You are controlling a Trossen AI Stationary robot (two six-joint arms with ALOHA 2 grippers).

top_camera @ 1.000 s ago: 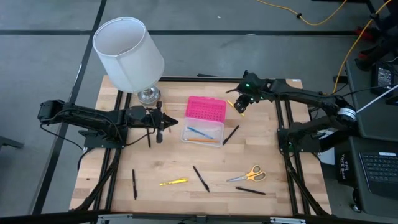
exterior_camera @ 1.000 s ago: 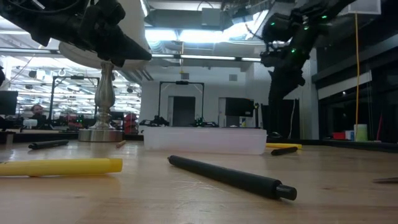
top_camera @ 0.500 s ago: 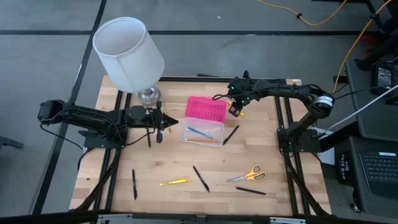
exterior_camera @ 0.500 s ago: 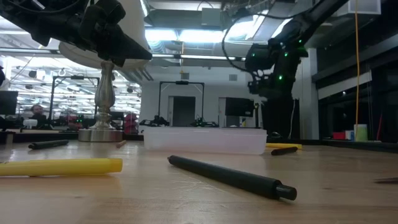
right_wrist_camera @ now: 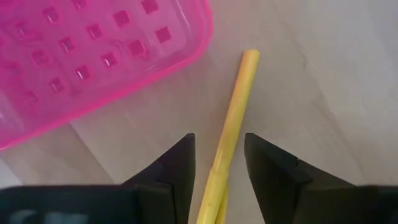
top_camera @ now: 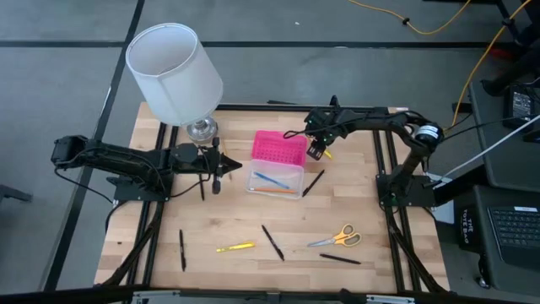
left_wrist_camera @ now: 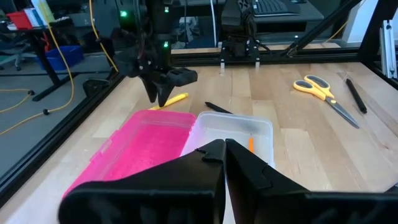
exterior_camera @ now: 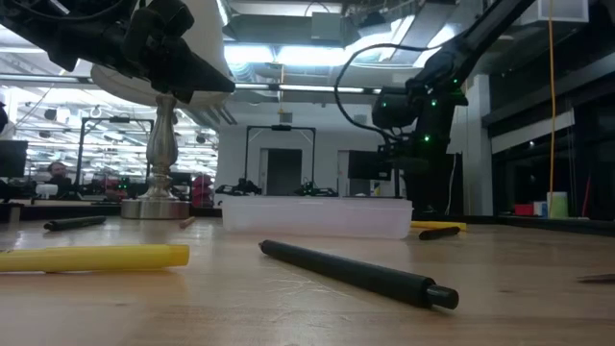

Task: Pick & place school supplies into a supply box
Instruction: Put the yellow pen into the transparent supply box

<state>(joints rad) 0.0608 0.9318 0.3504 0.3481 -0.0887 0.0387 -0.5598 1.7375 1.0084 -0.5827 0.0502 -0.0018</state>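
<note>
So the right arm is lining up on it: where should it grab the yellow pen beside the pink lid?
Probably mid-shaft, coming straight down. The yellow pen lies flat on the table, slim and straight, just clear of the pink lid. The right pincer is open and already straddles the shaft, fingers either side, so closing across its width should do.

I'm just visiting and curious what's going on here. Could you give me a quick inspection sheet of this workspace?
Surface: wooden table, intact.
Job's things: open supply box, pink lid flat, pens in its clear base; loose pens, yellow marker, scissors on the table.
Clutter: lamp.
Grippers: right gripper, fingers open astride a yellow pencil beside the lid; left gripper shut, waiting near the lamp.
Cables: yellow cable on the floor.
Surroundings: laptop at right.
</note>
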